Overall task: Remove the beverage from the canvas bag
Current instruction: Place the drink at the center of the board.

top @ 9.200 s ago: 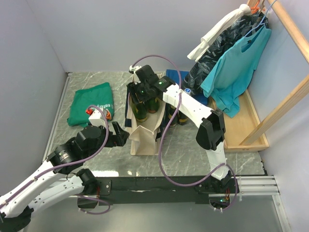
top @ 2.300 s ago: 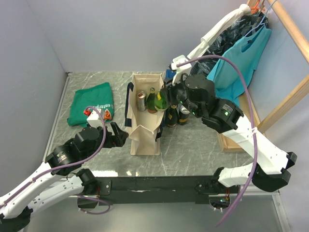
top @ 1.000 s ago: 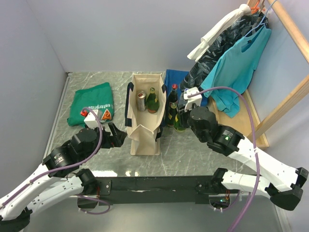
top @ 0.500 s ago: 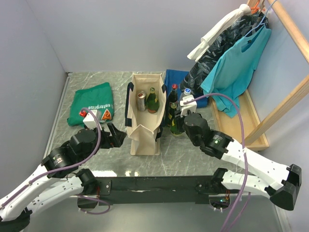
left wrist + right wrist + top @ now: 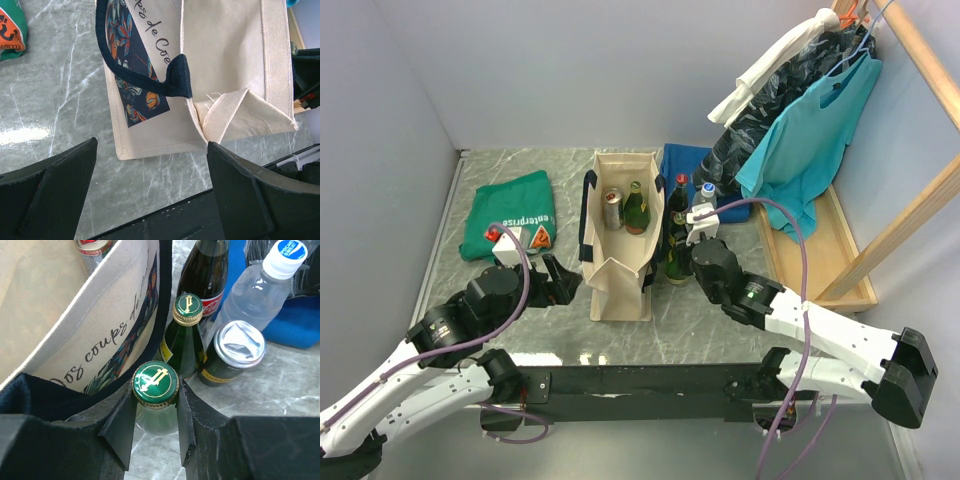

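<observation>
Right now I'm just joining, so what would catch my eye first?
The right gripper is shut on a green-capped bottle right of the canvas bag. The bag stands open mid-table with a can and a green bottle inside; the left gripper hovers open at its left.

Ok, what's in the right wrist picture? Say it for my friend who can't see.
The right gripper is shut on the neck of a green-capped bottle, just outside the canvas bag. Beyond it stand a second green bottle, a can, a cola bottle and a water bottle.
</observation>
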Motion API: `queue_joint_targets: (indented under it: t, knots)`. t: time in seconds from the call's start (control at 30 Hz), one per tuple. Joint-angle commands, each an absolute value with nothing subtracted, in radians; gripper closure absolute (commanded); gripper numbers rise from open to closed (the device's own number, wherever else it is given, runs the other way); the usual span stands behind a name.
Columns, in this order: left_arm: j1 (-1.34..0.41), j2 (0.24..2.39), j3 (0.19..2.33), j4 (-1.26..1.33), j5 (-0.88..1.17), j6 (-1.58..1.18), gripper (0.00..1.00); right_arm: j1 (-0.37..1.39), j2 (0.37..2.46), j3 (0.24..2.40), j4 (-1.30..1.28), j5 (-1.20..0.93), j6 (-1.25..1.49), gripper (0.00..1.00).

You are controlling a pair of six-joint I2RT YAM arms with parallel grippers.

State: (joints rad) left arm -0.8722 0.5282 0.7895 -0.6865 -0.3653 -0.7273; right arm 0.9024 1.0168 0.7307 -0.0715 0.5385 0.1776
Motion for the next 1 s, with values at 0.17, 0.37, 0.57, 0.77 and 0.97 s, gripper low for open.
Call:
queue_joint_targets:
  t: [0.17, 0.37, 0.57, 0.77, 0.97]
  knots:
    - [-0.877, 0.523, 0.802, -0.673, -0.382, -0.736, 0.04, 0.89, 0.999, 0.701, 0.233, 0.577, 0.212, 1.0]
    - [-0.877, 0.52, 0.802, -0.673, -0.382, -0.738, 0.04, 0.89, 0.982, 0.637, 0.334, 0.571, 0.207, 1.0]
    - [-0.877, 0.52, 0.802, -0.672, -0.382, -0.736, 0.04, 0.89, 1.008, 0.624, 0.362, 0.569, 0.209, 1.0]
    - [-0.877, 0.518, 0.802, -0.673, -0.387, -0.739, 0.04, 0.89, 1.023, 0.608, 0.403, 0.571, 0.207, 1.0]
    - [-0.877, 0.52, 0.802, -0.673, -0.387, -0.739, 0.04, 0.89, 1.048, 0.614, 0.408, 0.571, 0.206, 1.0]
